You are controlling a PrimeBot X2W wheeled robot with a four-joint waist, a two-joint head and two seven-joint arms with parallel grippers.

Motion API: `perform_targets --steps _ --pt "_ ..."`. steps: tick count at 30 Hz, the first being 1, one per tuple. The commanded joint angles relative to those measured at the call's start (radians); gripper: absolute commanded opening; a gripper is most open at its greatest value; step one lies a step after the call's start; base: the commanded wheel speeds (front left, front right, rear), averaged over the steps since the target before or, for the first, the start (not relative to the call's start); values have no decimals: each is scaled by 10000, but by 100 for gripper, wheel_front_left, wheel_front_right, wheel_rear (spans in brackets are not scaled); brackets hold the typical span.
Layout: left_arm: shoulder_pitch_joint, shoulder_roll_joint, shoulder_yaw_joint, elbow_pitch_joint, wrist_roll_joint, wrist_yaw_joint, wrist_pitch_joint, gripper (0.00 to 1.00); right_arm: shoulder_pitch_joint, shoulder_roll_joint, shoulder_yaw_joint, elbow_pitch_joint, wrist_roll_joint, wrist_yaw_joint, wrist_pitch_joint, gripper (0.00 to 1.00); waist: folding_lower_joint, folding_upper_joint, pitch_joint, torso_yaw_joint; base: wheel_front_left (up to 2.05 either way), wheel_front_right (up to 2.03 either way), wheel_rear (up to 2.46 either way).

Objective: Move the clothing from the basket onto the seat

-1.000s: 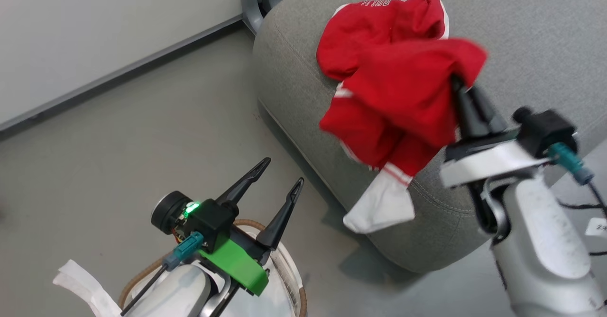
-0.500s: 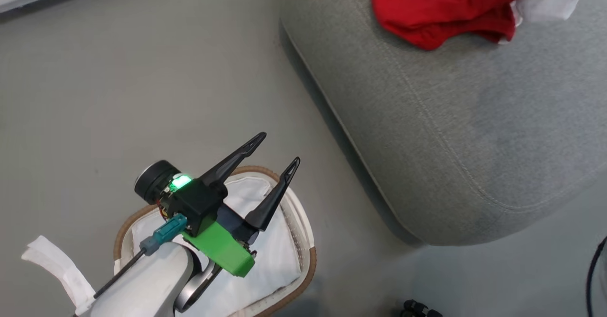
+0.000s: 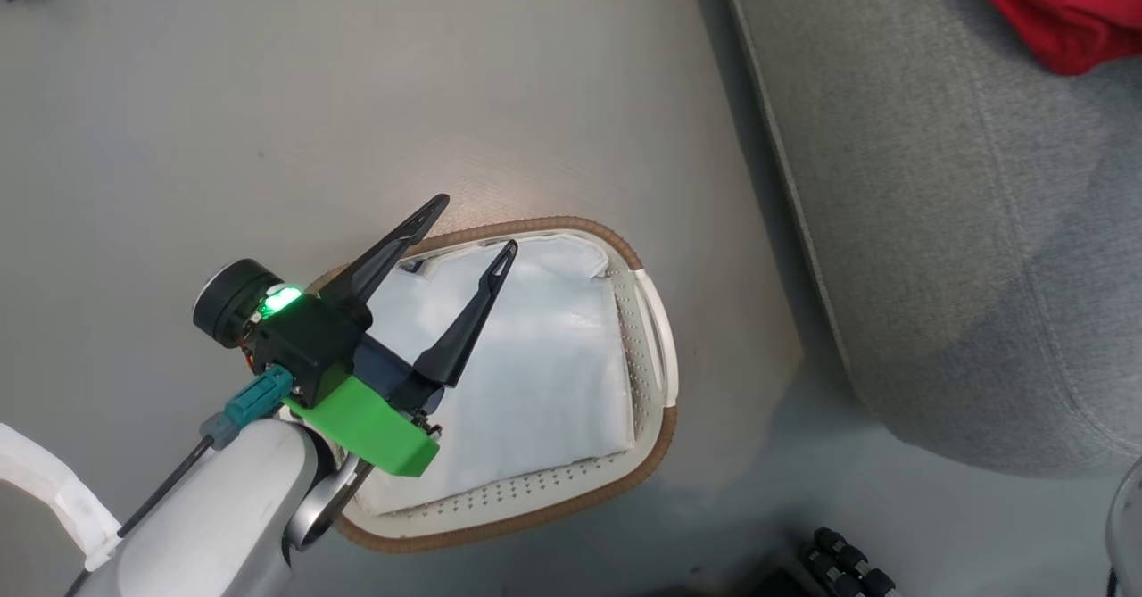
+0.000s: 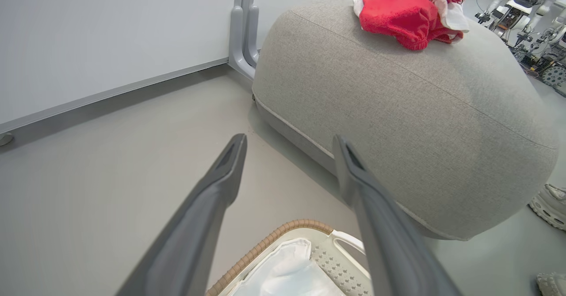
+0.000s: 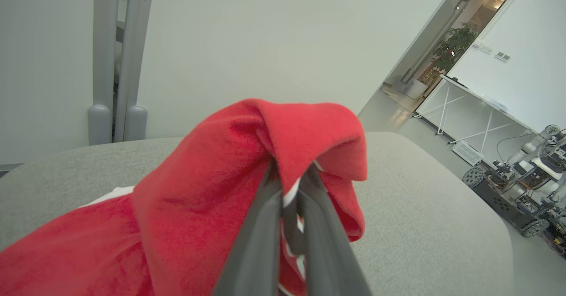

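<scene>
Right gripper (image 5: 292, 184), raised over the seat (image 5: 420, 207), pinches the clothing (image 5: 199, 198) (left gripper (image 3: 475, 222) gapes).

Grey floor (image 3: 268, 88), basket (image 3: 639, 338) and seat (image 3: 937, 222) on it

I see fleecy red cloth on the clothing (image 5: 199, 190), coarse matt grey weave on the seat (image 4: 398, 110), smooth perforated plastic on the basket (image 3: 535, 488), and a smooth, faintly glossy floor (image 3: 268, 88).
</scene>
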Motion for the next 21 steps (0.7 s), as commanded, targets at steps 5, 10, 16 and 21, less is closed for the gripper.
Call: perform_targets --steps 5,10,16,21 --pt "-82 20 349 30 39 -5 -6 100 694 883 -1158 479 -67 -14 -923 100 -2 0 603 637 0 0 0" --pt "86 -124 599 113 130 -5 -6 100 1543 1290 -1217 567 244 -14 -1462 100 -2 0 58 489 0 0 0" --pt "456 -404 957 400 99 -5 -6 100 2998 1426 -260 -78 1121 -14 -1563 100 -2 0 -895 380 0 0 0" --pt "996 -734 1397 785 92 -5 -6 100 4379 1481 408 -917 1904 -14 -1569 100 -2 0 -1825 451 0 0 0"
